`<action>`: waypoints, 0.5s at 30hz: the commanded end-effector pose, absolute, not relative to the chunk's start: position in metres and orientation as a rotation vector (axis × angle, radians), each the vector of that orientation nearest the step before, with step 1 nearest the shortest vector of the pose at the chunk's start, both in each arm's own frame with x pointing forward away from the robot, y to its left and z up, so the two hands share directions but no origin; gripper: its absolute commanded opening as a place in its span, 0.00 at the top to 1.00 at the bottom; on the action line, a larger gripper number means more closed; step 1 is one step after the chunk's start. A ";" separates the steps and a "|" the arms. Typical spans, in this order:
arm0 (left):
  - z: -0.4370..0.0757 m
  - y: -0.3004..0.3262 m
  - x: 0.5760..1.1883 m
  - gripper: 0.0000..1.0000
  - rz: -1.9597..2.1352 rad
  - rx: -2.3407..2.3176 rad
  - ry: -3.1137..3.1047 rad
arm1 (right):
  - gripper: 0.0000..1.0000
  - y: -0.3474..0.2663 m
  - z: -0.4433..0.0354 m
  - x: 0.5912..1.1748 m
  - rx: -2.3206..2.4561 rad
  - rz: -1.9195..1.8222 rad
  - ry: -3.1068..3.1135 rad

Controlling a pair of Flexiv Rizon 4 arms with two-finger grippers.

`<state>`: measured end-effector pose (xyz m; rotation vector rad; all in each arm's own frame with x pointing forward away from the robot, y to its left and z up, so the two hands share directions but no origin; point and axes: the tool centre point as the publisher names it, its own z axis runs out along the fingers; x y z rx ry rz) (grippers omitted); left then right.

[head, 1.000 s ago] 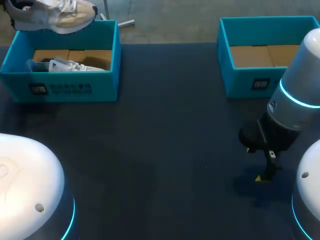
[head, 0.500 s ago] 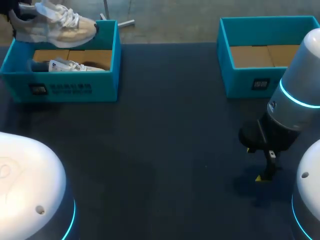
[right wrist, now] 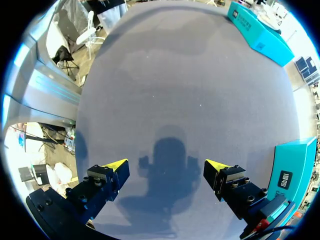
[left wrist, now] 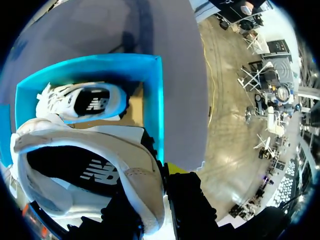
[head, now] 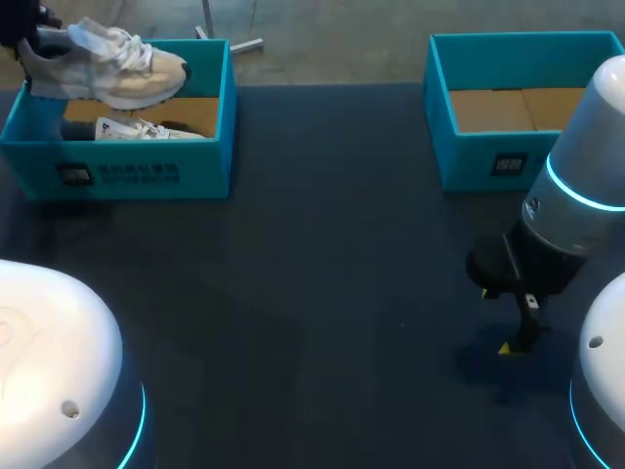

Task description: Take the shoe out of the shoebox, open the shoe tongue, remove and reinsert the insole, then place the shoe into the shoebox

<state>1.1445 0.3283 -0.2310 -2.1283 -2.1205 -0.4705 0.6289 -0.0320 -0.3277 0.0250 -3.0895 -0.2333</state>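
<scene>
Upper left: shoe (head: pixel 107 68) hanging over shoebox (head: pixel 117 166).
Pinched only at its collar by left gripper (left wrist: pixel 162 172), it could slip; right gripper (right wrist: pixel 166 166) gapes.

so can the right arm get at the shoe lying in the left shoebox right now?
Probably not cleanly. The right gripper sits open over bare table at the far side, and the held shoe hangs low over the shoebox, crowding the boxed shoe.
</scene>
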 end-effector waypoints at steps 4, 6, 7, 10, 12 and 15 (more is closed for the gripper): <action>-0.217 0.327 1.165 1.00 -0.461 -2.140 -2.126 | 0.00 -0.032 -0.329 0.628 0.024 -0.232 -3.092; -0.216 0.326 1.166 1.00 -0.466 -2.143 -2.122 | 0.00 -0.032 -0.329 0.628 0.024 -0.232 -3.092; -0.216 0.326 1.167 1.00 -0.468 -2.143 -2.121 | 0.00 -0.032 -0.329 0.628 0.024 -0.232 -3.092; -0.217 0.324 1.168 1.00 -0.467 -2.147 -2.117 | 0.00 -0.032 -0.329 0.628 0.024 -0.232 -3.092; -0.217 0.323 1.169 1.00 -0.464 -2.150 -2.116 | 0.00 -0.032 -0.329 0.628 0.024 -0.232 -3.092; -0.218 0.322 1.173 1.00 -0.463 -2.149 -2.114 | 0.00 -0.032 -0.329 0.628 0.024 -0.232 -3.092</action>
